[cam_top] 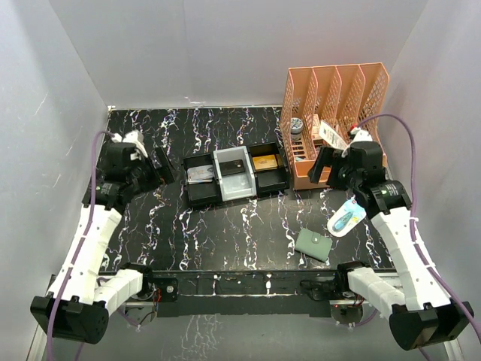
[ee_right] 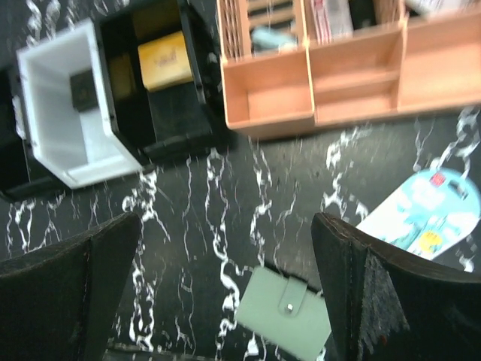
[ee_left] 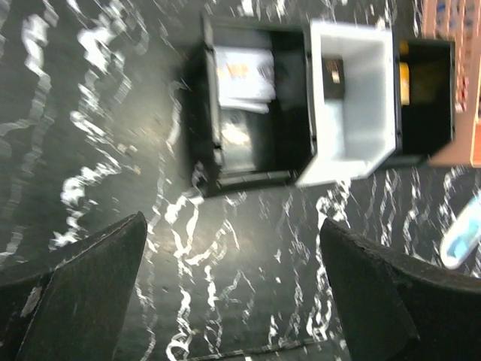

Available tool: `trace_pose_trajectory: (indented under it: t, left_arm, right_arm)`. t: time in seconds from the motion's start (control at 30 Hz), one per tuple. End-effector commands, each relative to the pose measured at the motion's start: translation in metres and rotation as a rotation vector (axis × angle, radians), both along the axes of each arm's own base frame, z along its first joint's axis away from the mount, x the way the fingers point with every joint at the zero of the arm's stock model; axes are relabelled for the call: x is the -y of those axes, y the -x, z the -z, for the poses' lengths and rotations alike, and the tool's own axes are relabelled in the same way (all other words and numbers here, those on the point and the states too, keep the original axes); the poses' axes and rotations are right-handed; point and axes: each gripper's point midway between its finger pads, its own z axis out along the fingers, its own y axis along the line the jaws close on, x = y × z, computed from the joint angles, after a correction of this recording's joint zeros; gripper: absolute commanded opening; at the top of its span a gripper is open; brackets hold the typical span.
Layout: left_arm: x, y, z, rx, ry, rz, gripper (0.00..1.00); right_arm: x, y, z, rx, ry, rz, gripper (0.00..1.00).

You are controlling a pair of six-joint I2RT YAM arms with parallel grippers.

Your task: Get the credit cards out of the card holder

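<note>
Lower your wide-open, empty right gripper onto the shut card holder. Your left gripper, far from it, is open and empty too.

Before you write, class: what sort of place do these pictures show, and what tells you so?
Probably a robot test booth dressed as an office desk: plain white walls box in the black marble-patterned tabletop, carrying an orange slatted plastic file organiser and a row of black and white plastic trays.

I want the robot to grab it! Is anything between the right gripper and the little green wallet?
No, only bare black marbled table separates the right gripper from the wallet, seen in the right wrist view.
</note>
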Motion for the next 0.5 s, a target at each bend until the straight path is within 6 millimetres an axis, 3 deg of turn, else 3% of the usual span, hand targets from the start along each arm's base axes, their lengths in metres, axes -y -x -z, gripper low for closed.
trace_pose_trajectory:
  t: [0.0,0.13,0.23,0.33,0.47]
  left_arm:
    - [0.059,0.015,0.006,0.008,0.266,0.213,0.97]
    - [0.093,0.038,0.033,-0.096,0.350,0.352,0.96]
    - [0.116,0.055,0.041,-0.132,0.390,0.447,0.94]
    - [0.138,0.070,0.041,-0.141,0.433,0.545,0.93]
    - [0.160,0.087,0.044,-0.174,0.456,0.651,0.92]
  right_arm:
    - [-0.009,0.020,0.038,-0.161,-0.128,0.025,0.98]
    - [-0.008,0.044,0.086,-0.354,-0.177,0.099,0.98]
    - [-0.010,0.061,0.113,-0.470,-0.215,0.130,0.98]
    - [-0.007,0.075,0.131,-0.544,-0.224,0.189,0.98]
    - [0.016,0.088,0.146,-0.569,-0.185,0.375,0.98]
